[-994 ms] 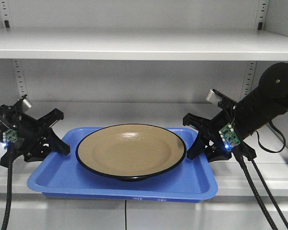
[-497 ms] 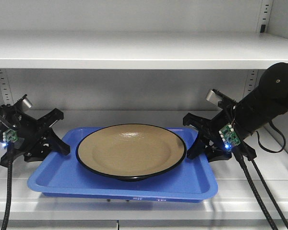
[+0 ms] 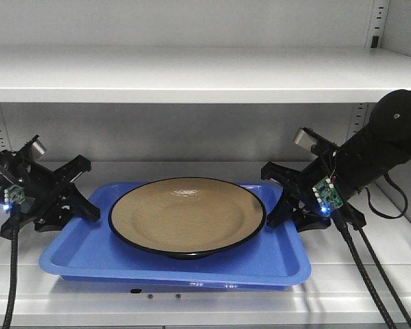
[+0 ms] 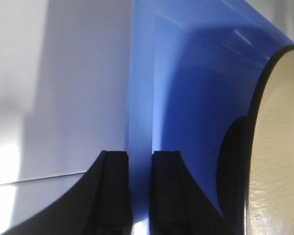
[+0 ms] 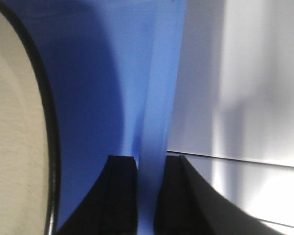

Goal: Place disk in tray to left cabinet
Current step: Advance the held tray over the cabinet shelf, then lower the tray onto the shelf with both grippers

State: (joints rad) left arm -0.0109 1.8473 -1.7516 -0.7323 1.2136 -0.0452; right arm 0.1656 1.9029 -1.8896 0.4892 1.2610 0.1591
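Disk [image 3: 187,215], tan face w/ thin black rim, sits flat in middle of blue tray [image 3: 89,250], nearly as wide as tray front-to-back; also seen at right edge of left wrist view [image 4: 279,147] and left edge of right wrist view [image 5: 14,127]. Tray level, roughly centred betw. two arms, in front of lower shelf [image 3: 192,168] of left cabinet [image 3: 205,72]; whether underside touches shelf or hangs just above, cannot tell. Left tool [image 3: 79,200] clamped on tray's left short rim: in left wrist view [image 4: 139,186] two black fingers [image 4: 112,191] close together w/ blue rim strip pinched betw. them, one finger inside tray, other outside. Right tool [image 3: 282,202] gripping right short rim same way: right wrist view [image 5: 151,191] shows black fingers [image 5: 121,196] narrow, blue rim running up betw. them. Both tools angled down and inward toward tray, small blue lights lit on green boards near each wrist. Grey upper shelf across top of front view, slotted uprights [image 3: 374,17] at back corners. Black cables [image 3: 370,274] hang from right arm, one cable [image 3: 12,274] from left. Three small dark marks [image 3: 163,296] in pale shelf edge below tray front.
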